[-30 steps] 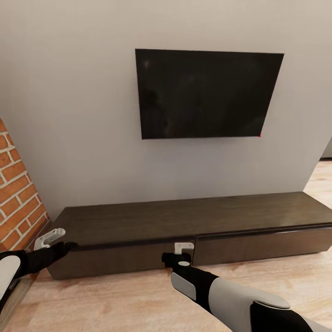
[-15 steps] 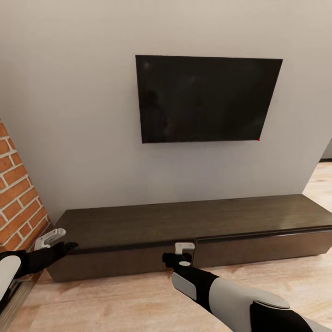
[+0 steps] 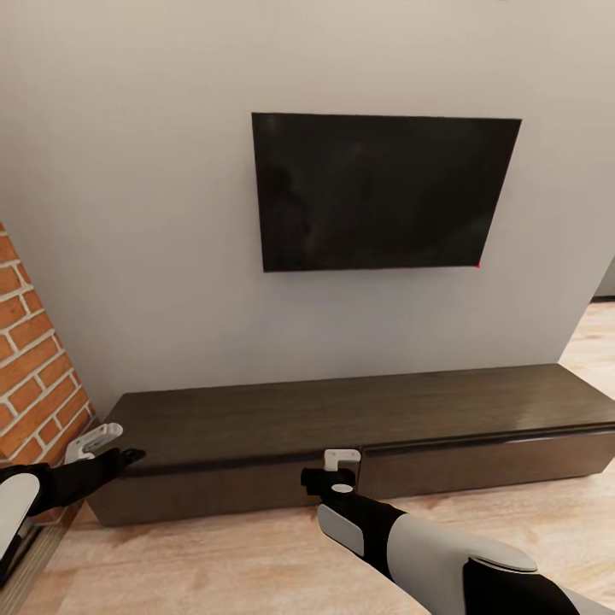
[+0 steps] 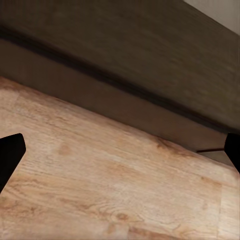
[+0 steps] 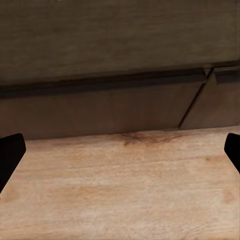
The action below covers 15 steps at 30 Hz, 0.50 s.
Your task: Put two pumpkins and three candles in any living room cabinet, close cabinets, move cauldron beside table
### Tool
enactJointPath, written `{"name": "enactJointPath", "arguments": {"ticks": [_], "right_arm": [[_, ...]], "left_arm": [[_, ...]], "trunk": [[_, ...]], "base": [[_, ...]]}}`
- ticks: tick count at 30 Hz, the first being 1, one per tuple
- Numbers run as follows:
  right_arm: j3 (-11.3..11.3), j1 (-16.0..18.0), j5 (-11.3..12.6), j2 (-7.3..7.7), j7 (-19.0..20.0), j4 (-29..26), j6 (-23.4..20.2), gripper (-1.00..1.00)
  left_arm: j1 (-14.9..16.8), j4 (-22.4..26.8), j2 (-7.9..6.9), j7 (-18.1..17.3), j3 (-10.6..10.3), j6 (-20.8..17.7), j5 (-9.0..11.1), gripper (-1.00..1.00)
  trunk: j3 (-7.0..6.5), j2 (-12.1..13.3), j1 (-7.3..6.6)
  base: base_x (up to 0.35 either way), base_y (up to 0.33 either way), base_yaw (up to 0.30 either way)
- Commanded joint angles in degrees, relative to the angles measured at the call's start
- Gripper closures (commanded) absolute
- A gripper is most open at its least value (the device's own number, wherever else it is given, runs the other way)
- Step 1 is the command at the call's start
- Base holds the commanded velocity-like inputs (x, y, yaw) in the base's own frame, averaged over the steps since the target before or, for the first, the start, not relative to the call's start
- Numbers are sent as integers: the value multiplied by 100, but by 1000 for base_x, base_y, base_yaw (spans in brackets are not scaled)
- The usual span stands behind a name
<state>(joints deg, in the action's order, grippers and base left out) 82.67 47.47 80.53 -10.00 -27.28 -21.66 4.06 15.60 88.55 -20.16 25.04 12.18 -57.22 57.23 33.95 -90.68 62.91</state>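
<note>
Both hands are hanging spread and empty before the shut cabinet (image 3: 359, 427), the right hand (image 3: 341, 459) nearer the drawer seam, the left hand (image 3: 94, 440) at its left end.

Your head view: cabinet (image 3: 342, 423) dark brown, faint wood grain on top, drawer fronts same brown with black seam line. Above it, TV (image 3: 380, 192) flat black, tiny red dot at lower right corner. Wall (image 3: 128, 213) plain pale grey. Lower left of frame: brick wall (image 3: 34, 376) orange-red, pale mortar lines. Floor (image 3: 256, 564) light honey wood, streaky grain and knots. Your right arm (image 3: 427, 551) white shells over black joints; left gripper (image 3: 94, 440) white; right gripper (image 3: 342, 459) white.
</note>
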Motion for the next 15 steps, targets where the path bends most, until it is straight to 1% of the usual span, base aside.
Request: {"name": "enactJointPath", "arguments": {"ticks": [1,10,14,15], "right_arm": [[46,8,61,0,-23,-5,42,-100],[43,8,61,0,-24,21,43,-100],[40,8,101,0,-12,256,49,-100],[41,8,192,0,4,438,40,-100]], "left_arm": [[4,5,-3,55,3,-17,60,-100],[4,3,6,62,-12,-17,60,-100],[14,-77,5,68,-81,-13,60,-100],[17,-142,3,69,-95,-11,58,-100]], "trunk": [[-12,38,-23],[-174,399,-221],[-246,560,-308],[-264,600,-330]], "base": [[0,0,0],[0,0,0],[0,0,0],[0,0,0]]}}
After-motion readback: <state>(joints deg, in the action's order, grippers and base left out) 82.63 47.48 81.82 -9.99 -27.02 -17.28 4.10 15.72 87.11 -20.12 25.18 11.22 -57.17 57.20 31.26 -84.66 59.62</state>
